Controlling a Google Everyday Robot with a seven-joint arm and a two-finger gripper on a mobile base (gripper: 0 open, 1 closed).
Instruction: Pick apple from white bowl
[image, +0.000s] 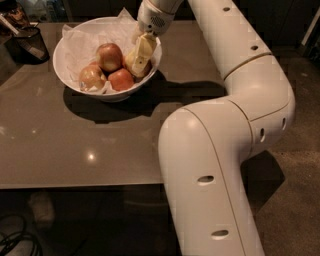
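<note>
The white bowl (67, 60), lined with crumpled white paper, stands on the table at the back left and holds four apples. The palest apple (91, 77), yellow-green with a soft blush, lies at the bowl's left front. A red-topped apple (109, 56) lies behind it and an all-red apple (121, 79) at the front. My gripper (138, 56) reaches down from above into the bowl's right side. It is over a darker fourth apple (146, 68), which it mostly hides. It is a hand's width right of the pale apple.
The bowl stands on a grey-brown table (75, 145). A small dark mesh cup (30, 44) stands at the far left edge. My white arm (225, 130) fills the right half of the view, curving over the table's right edge.
</note>
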